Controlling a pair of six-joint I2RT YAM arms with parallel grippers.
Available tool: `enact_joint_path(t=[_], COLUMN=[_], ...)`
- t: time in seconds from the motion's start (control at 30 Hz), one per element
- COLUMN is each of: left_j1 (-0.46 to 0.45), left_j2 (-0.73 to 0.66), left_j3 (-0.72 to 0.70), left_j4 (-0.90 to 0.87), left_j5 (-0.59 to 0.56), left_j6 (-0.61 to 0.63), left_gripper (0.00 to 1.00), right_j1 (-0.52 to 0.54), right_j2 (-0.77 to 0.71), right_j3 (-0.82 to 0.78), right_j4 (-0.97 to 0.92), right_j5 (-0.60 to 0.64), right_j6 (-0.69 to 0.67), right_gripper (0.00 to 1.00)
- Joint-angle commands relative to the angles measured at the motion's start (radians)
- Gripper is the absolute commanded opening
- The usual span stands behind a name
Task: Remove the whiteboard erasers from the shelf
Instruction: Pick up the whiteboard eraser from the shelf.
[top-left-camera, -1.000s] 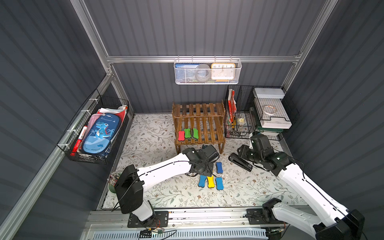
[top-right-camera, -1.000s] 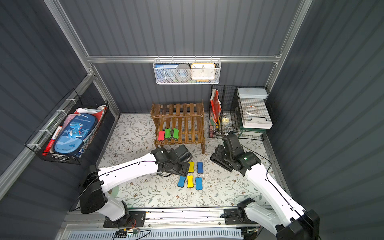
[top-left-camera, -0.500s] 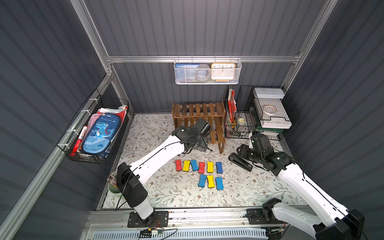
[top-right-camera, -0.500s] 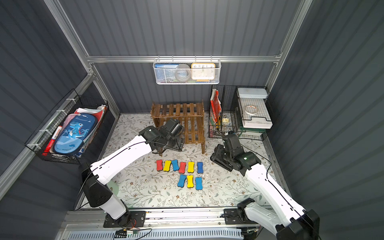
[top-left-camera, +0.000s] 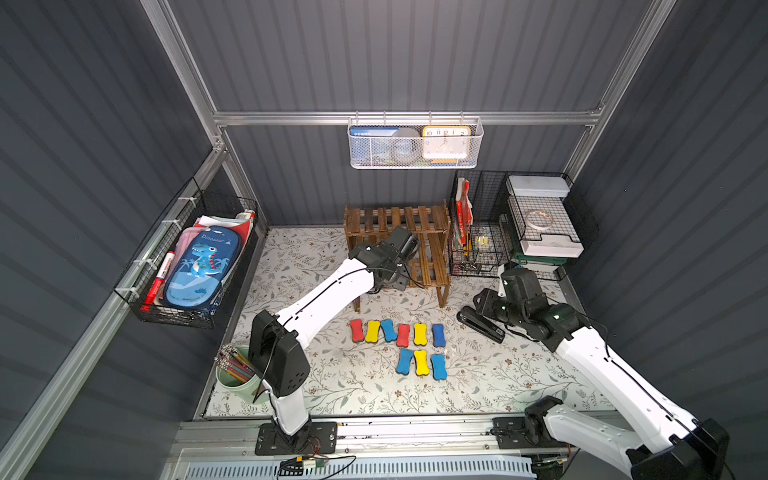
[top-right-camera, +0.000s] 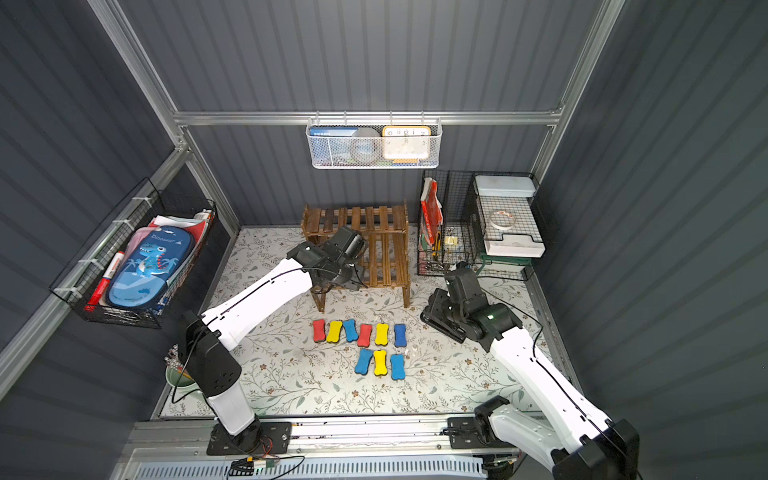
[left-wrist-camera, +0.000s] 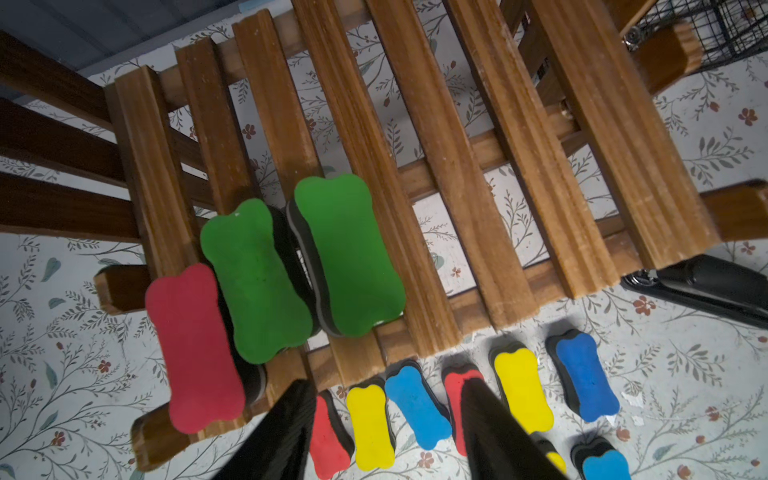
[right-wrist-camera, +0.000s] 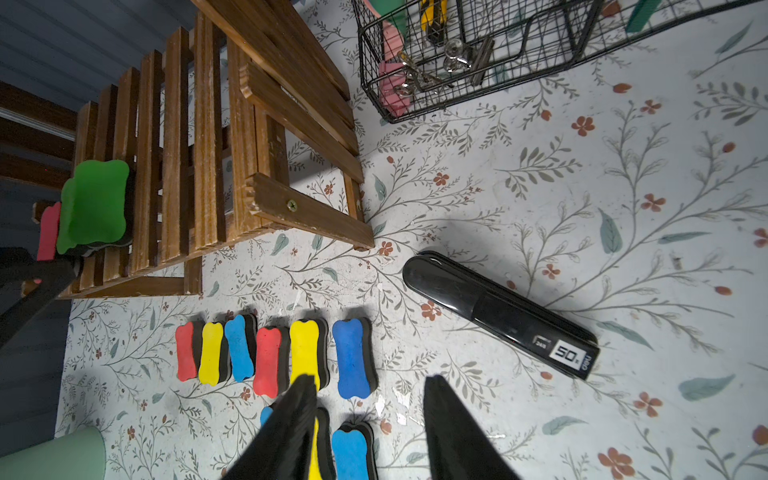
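The brown slatted shelf (top-left-camera: 428, 249) stands at the back of the mat. On its lower tier (left-wrist-camera: 436, 187) lie three whiteboard erasers: a red one (left-wrist-camera: 193, 349) and two green ones (left-wrist-camera: 255, 278) (left-wrist-camera: 349, 257). My left gripper (left-wrist-camera: 386, 384) hovers open just in front of that tier's edge, with nothing between its fingers. Several more erasers lie in two rows on the mat (top-left-camera: 395, 332) (top-right-camera: 379, 362). My right gripper (right-wrist-camera: 370, 380) hangs open and empty above the mat, beside a blue eraser (right-wrist-camera: 351, 357).
A black stapler (right-wrist-camera: 498, 316) lies on the mat right of the eraser rows. A black wire-grid organiser (top-left-camera: 511, 224) stands right of the shelf. A white mesh basket (top-left-camera: 415, 143) hangs on the back wall. A pencil cup (top-left-camera: 239, 374) stands at the front left.
My left arm has swung from the eraser rows on the mat back up to the shelf's lower tier. The right arm has not moved.
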Motion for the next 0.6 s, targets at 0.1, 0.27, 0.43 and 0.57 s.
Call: enact_joint_path(t=[0.1, 0.27, 0.43, 0.57], left_j1=[0.011, 0.016, 0.026, 0.027], left_j2=[0.049, 0.074, 0.076, 0.085], left_j3=[0.049, 0.067, 0.060, 0.061], left_j4=[0.028, 0.021, 0.026, 0.025], left_j5=[-0.013, -0.044, -0.047, -0.060], left_j6=[0.037, 0.037, 0.027, 0.026], left_gripper=[0.55, 0.50, 0.47, 0.45], right_j1=[-0.006, -0.007, -0.008, -0.010], right_j2=[-0.016, -0.018, -0.019, -0.018], right_j3=[0.007, 0.005, 0.004, 0.001], right_j4=[-0.009, -0.011, -0.008, -0.008], right_j5=[0.019, 0.022, 0.022, 0.021], right_j6=[-0.010, -0.011, -0.012, -0.011], right_gripper=[0.47, 0.47, 0.47, 0.47])
